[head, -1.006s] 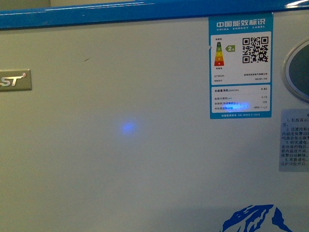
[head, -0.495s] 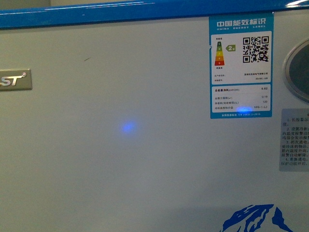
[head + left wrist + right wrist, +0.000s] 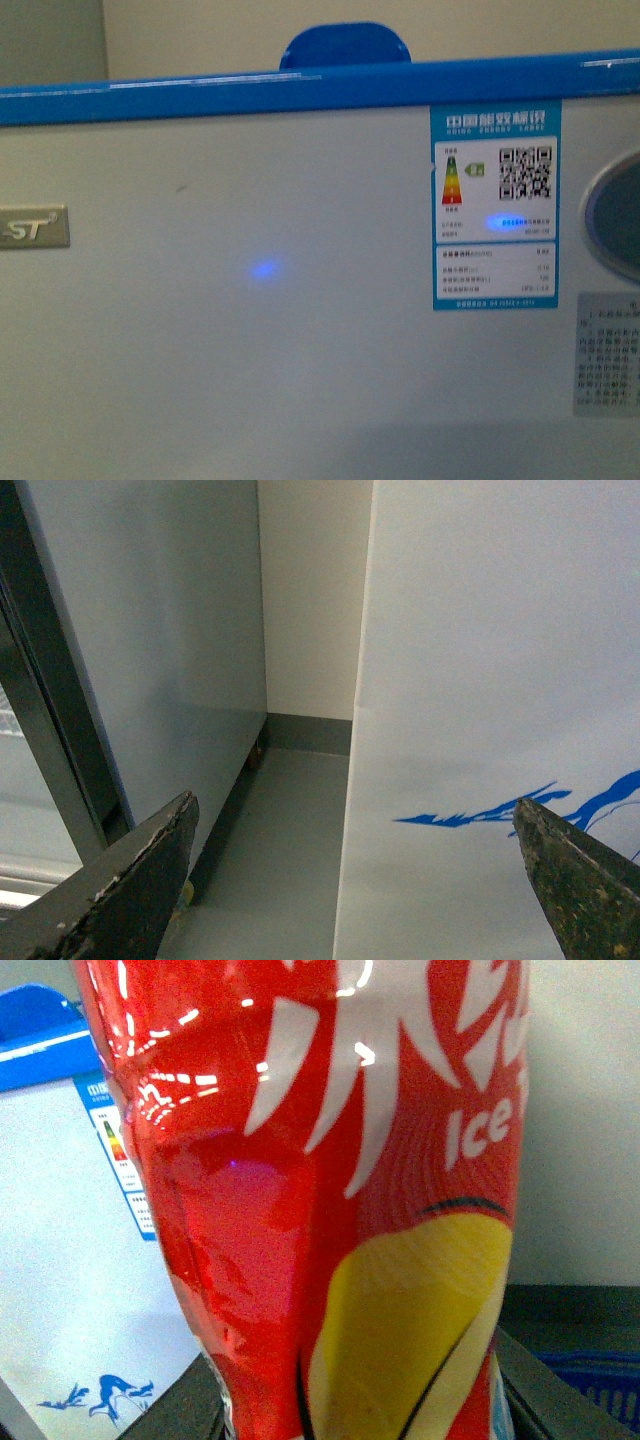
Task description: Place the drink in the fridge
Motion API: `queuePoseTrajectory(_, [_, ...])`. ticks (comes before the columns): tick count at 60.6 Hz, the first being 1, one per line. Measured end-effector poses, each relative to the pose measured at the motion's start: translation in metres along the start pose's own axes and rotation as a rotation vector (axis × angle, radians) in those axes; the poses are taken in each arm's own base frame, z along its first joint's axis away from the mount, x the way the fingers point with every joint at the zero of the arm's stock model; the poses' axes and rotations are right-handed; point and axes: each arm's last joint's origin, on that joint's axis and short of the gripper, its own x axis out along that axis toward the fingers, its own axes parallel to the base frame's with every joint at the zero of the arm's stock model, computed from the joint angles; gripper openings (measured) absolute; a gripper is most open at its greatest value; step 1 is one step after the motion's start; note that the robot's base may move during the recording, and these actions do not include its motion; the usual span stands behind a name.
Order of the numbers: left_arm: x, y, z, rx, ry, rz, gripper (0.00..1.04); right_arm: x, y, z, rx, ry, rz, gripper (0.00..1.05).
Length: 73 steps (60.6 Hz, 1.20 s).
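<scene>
The fridge (image 3: 250,300) fills the front view: a white front wall under a blue rim (image 3: 200,100), with a blue energy label (image 3: 495,205). In the right wrist view the drink (image 3: 330,1190) fills the frame, its red wrap label bearing white and yellow print. My right gripper (image 3: 360,1400) is shut on the drink, dark fingers (image 3: 185,1410) showing at either side. The fridge's white wall and blue rim (image 3: 40,1050) lie behind it. My left gripper (image 3: 355,815) is open with nothing between its fingers, facing the fridge's white side (image 3: 500,680) with its blue picture (image 3: 480,810).
A tall grey cabinet (image 3: 150,630) stands beside the fridge, with a narrow strip of grey floor (image 3: 280,850) between them reaching a cream wall. A blue rounded object (image 3: 345,45) rises behind the fridge rim. A blue basket (image 3: 590,1380) sits low in the right wrist view.
The front view has risen: the fridge's blue rim sits lower in frame, the wall and blue rounded object behind it have come into sight, and the mountain picture has dropped out.
</scene>
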Motion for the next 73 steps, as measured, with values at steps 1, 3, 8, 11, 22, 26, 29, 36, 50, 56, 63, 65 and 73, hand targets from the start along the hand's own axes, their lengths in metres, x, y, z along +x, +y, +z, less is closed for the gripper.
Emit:
queuePoseTrajectory(1, [0.0000, 0.0000, 0.0000, 0.000, 0.000, 0.000, 0.97, 0.0000, 0.0000, 0.0000, 0.000, 0.000, 0.000, 0.43])
queuePoseTrajectory(3, [0.0000, 0.0000, 0.0000, 0.000, 0.000, 0.000, 0.97, 0.0000, 0.0000, 0.0000, 0.000, 0.000, 0.000, 0.43])
queuePoseTrajectory(8, [0.0000, 0.0000, 0.0000, 0.000, 0.000, 0.000, 0.97, 0.0000, 0.0000, 0.0000, 0.000, 0.000, 0.000, 0.43])
queuePoseTrajectory(11, [0.0000, 0.0000, 0.0000, 0.001, 0.000, 0.000, 0.97, 0.0000, 0.0000, 0.0000, 0.000, 0.000, 0.000, 0.43])
queuePoseTrajectory(22, [0.0000, 0.0000, 0.0000, 0.001, 0.000, 0.000, 0.97, 0.0000, 0.0000, 0.0000, 0.000, 0.000, 0.000, 0.43])
queuePoseTrajectory(26, [0.0000, 0.0000, 0.0000, 0.002, 0.000, 0.001, 0.97, 0.0000, 0.0000, 0.0000, 0.000, 0.000, 0.000, 0.43])
queuePoseTrajectory(29, [0.0000, 0.0000, 0.0000, 0.002, 0.000, 0.000, 0.97, 0.0000, 0.0000, 0.0000, 0.000, 0.000, 0.000, 0.43])
queuePoseTrajectory(36, [0.0000, 0.0000, 0.0000, 0.002, 0.000, 0.000, 0.97, 0.0000, 0.0000, 0.0000, 0.000, 0.000, 0.000, 0.43])
queuePoseTrajectory(50, [0.0000, 0.0000, 0.0000, 0.002, 0.000, 0.000, 0.97, 0.0000, 0.0000, 0.0000, 0.000, 0.000, -0.001, 0.43])
queuePoseTrajectory(56, [0.0000, 0.0000, 0.0000, 0.002, 0.000, 0.000, 0.97, 0.0000, 0.0000, 0.0000, 0.000, 0.000, 0.000, 0.43])
queuePoseTrajectory(63, [0.0000, 0.0000, 0.0000, 0.002, 0.000, 0.000, 0.97, 0.0000, 0.0000, 0.0000, -0.001, 0.000, 0.000, 0.43])
queuePoseTrajectory(65, [0.0000, 0.0000, 0.0000, 0.002, 0.000, 0.000, 0.97, 0.0000, 0.0000, 0.0000, -0.001, 0.000, 0.000, 0.43])
queuePoseTrajectory(73, [0.0000, 0.0000, 0.0000, 0.002, 0.000, 0.000, 0.97, 0.0000, 0.0000, 0.0001, 0.000, 0.000, 0.000, 0.43])
